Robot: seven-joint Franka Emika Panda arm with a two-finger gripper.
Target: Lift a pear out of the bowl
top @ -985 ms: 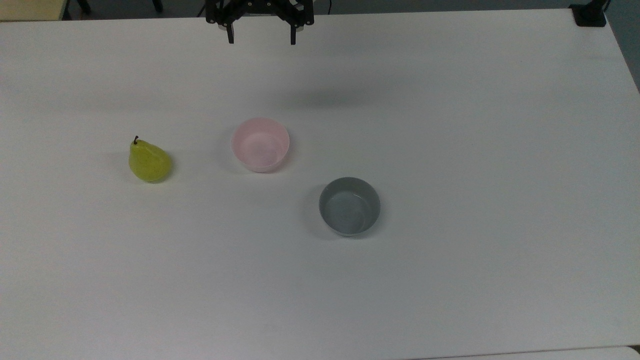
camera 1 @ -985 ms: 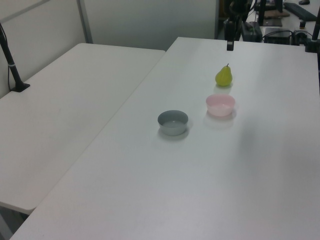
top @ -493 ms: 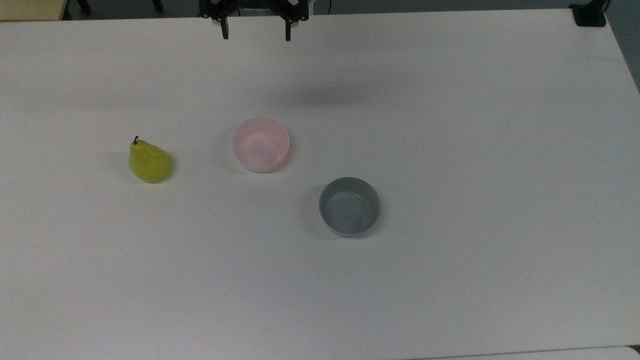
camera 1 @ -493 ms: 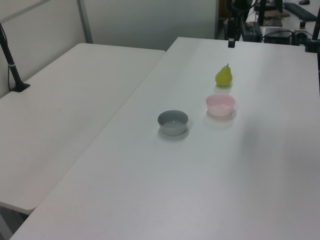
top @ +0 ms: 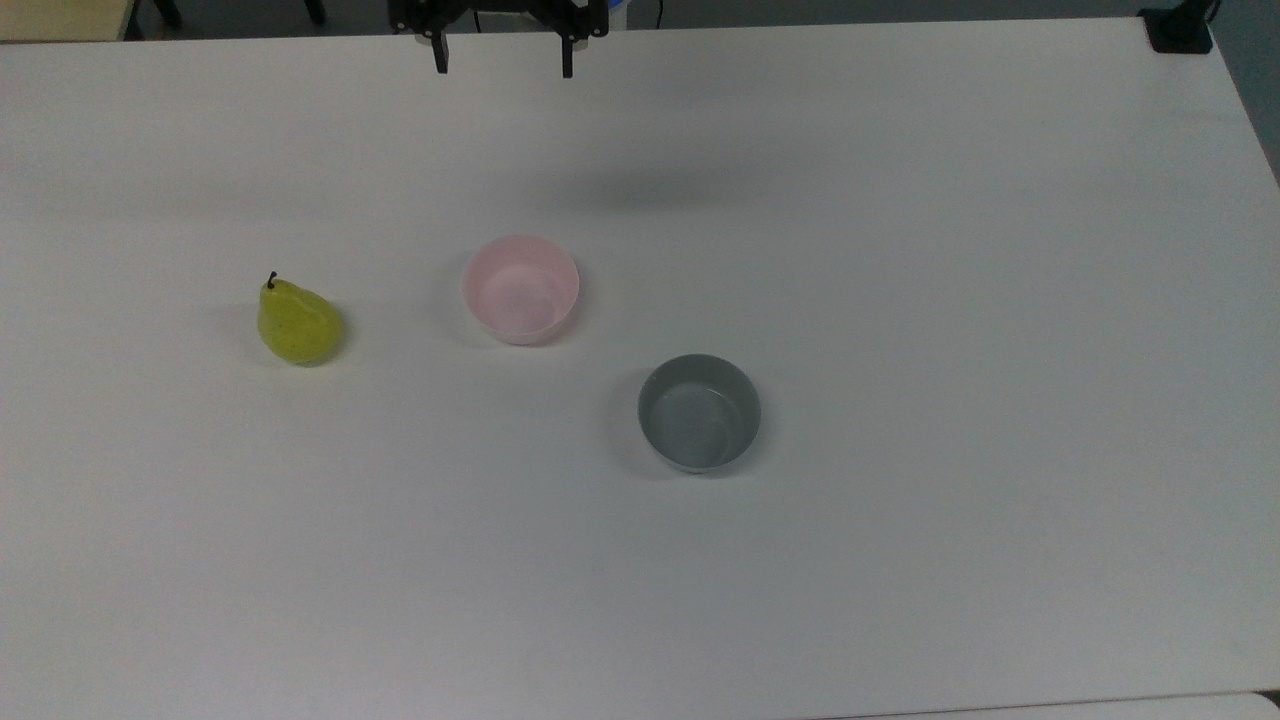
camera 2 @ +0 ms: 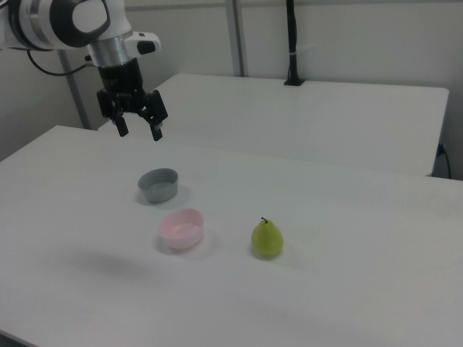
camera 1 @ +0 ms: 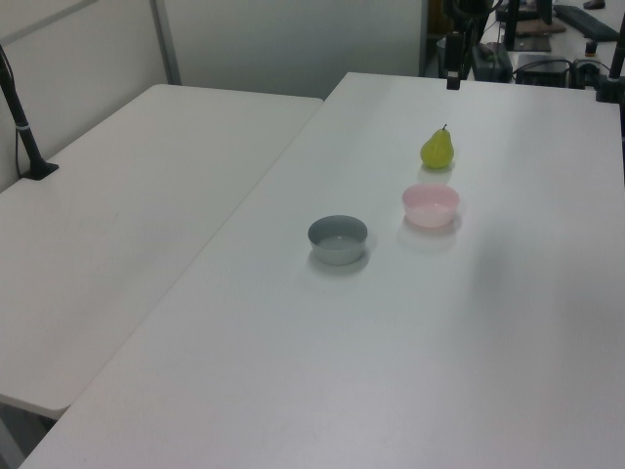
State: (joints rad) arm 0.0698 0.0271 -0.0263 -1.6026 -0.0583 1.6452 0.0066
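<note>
The yellow-green pear (top: 298, 322) (camera 1: 437, 149) (camera 2: 267, 238) stands upright on the white table (top: 900, 250), outside both bowls, to the top view's left of the pale pink bowl (top: 520, 289) (camera 1: 430, 205) (camera 2: 181, 228). The pink bowl holds nothing. My gripper (top: 502, 66) (camera 2: 139, 130) hangs open high above the table's far edge in the top view, well away from pear and bowl, with nothing between its fingers.
A grey bowl (top: 699, 412) (camera 1: 338, 238) (camera 2: 158, 184), also holding nothing, sits to the top view's lower right of the pink one. A second white table (camera 1: 117, 205) adjoins. A black post (camera 2: 291, 43) is clamped to that table's far edge.
My gripper has drifted up and slightly toward the top view's left, staying open. Pear and bowls have not moved.
</note>
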